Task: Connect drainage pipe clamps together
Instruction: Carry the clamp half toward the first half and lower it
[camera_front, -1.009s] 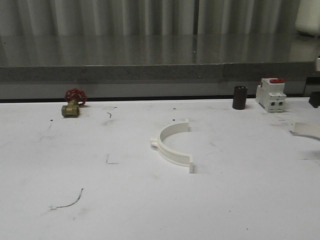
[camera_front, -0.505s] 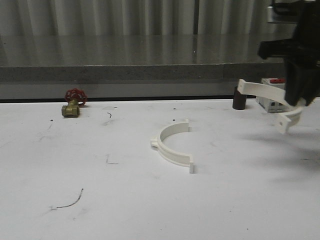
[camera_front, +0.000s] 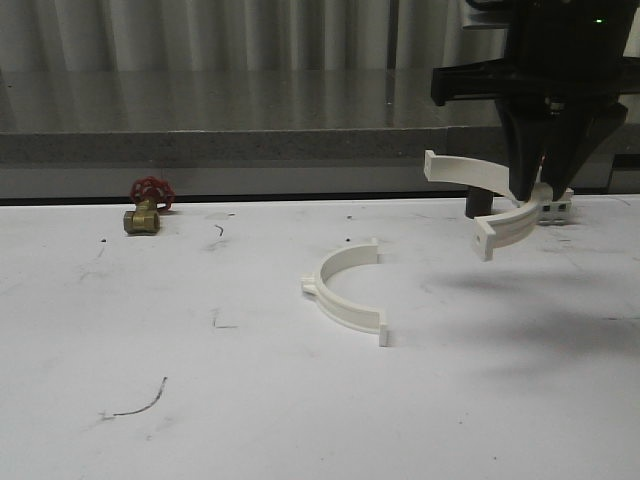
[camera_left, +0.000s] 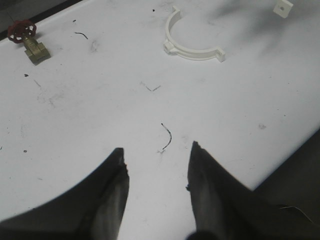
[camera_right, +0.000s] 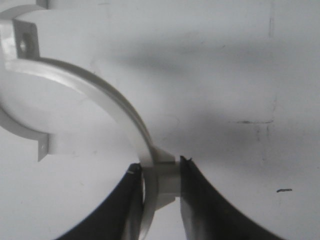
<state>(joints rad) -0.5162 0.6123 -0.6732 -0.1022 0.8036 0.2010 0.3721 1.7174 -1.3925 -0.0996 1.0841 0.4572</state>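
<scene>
Now your right gripper (camera_front: 537, 188) pinches one half-ring (camera_front: 490, 215) at its middle, lifted off the table (camera_front: 200, 400). The other half-ring (camera_front: 347, 292) lies flat, below and well left of those jaws. A black cylinder (camera_front: 476, 205) stands just behind. Your left gripper (camera_left: 156, 175) hangs open over bare table.

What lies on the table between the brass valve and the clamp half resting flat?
Bare tabletop with a few dark scuff marks lies between the brass valve and the resting clamp half, as the front view shows.

Dim, soft-focus frames; diffuse shadows.
</scene>
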